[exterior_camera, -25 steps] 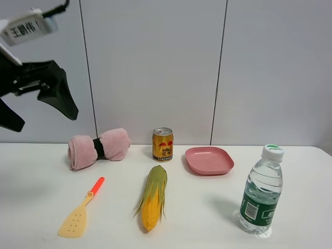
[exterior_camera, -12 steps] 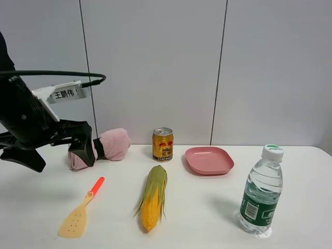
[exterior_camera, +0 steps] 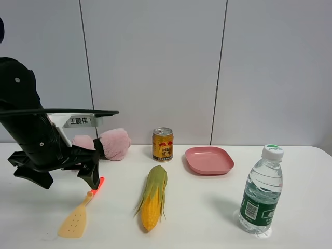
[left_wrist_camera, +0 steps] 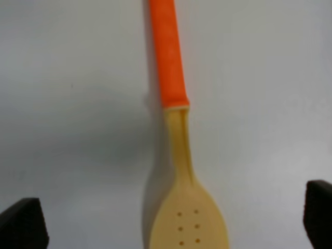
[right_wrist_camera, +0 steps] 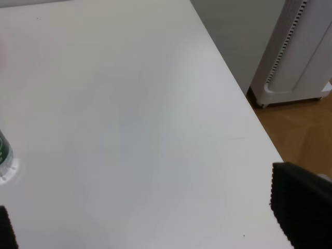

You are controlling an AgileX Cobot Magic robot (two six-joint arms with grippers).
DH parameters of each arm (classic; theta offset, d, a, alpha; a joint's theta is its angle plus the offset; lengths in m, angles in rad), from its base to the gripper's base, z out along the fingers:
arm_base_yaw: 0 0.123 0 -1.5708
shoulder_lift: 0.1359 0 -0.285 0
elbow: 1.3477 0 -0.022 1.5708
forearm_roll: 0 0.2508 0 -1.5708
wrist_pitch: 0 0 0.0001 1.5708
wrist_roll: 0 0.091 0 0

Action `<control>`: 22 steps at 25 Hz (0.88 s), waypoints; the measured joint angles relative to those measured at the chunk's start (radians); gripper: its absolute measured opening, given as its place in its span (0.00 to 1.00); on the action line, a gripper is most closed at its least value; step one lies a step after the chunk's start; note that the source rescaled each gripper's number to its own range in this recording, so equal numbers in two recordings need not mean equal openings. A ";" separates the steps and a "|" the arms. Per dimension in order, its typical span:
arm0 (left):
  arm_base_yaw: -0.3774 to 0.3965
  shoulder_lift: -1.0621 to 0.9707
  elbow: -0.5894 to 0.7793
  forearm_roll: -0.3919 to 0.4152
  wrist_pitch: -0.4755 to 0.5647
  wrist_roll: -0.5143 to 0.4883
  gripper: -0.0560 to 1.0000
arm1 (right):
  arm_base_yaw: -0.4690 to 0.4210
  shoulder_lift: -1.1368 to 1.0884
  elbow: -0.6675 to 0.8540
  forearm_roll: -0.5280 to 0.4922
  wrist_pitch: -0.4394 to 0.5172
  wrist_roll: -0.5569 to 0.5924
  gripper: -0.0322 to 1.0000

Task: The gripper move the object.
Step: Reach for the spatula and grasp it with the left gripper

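The pale-yellow spatula with a perforated blade and orange-red handle lies flat on the white table at the front left. My left gripper is open and hovers low just above and behind it, one finger over the handle's tip. In the left wrist view the spatula lies centred between the two wide-apart fingertips of the gripper, untouched. My right gripper is open and empty over bare table near the right edge; it does not show in the exterior view.
A corn cob lies right of the spatula. A pink rolled towel, a gold can and a pink plate stand at the back. A water bottle stands front right. The table's right edge drops to the floor.
My left arm has come down from the upper left and moved right, so its open gripper now hangs low over the spatula. The spatula and other objects have not moved.
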 joint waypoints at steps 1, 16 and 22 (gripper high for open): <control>0.000 0.010 0.000 0.000 -0.007 0.000 1.00 | 0.000 0.000 0.000 0.000 0.000 0.000 1.00; -0.067 0.135 -0.002 0.053 -0.087 -0.001 1.00 | 0.000 0.000 0.000 0.000 0.000 0.000 1.00; -0.067 0.137 -0.002 0.056 -0.096 -0.035 1.00 | 0.000 0.000 0.000 0.000 0.000 0.000 1.00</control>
